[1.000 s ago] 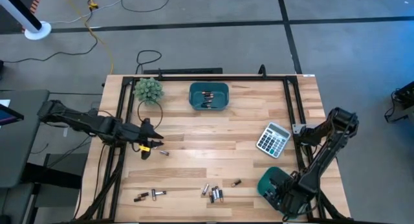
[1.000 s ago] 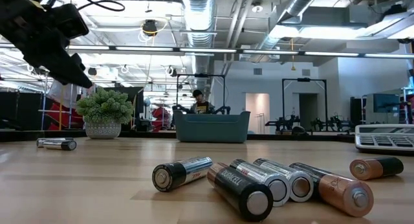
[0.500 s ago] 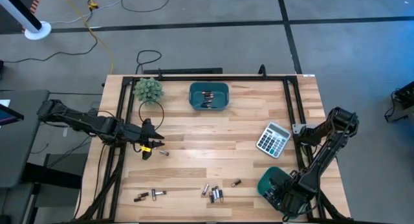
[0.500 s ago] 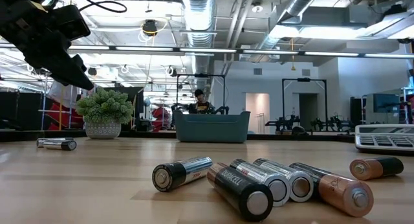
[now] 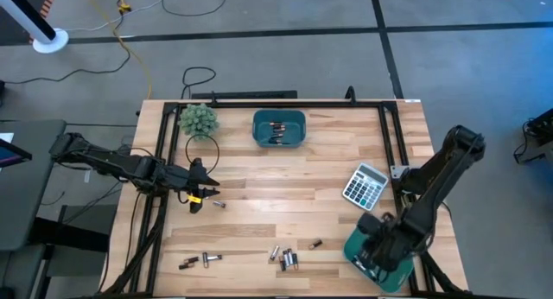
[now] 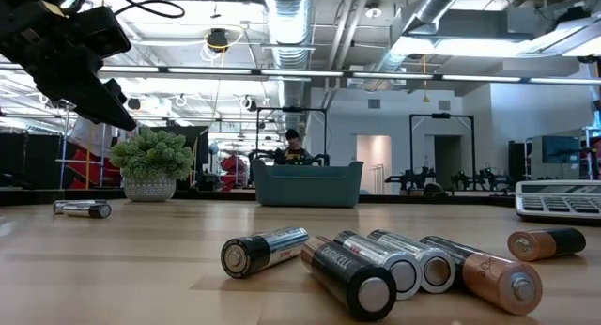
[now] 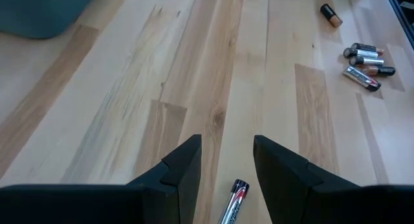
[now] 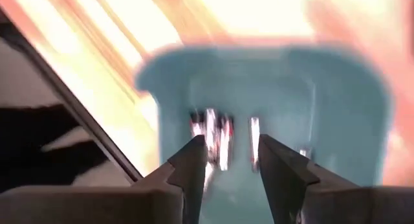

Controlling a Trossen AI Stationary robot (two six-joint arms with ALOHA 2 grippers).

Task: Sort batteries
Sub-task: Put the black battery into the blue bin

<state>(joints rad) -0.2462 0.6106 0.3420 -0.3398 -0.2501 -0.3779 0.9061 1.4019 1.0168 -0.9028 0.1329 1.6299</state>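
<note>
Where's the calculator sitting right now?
In the high view the calculator lies on the table's right side, beside the right frame rail, just above the teal bin where the right claw hovers.

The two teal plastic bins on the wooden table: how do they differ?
The far teal bin stands alone at the table's far edge, its batteries in plain sight from above. The near teal bin sits at the right front corner, partly hidden beneath the right gripper, which is open above it. Both hold batteries.
</note>
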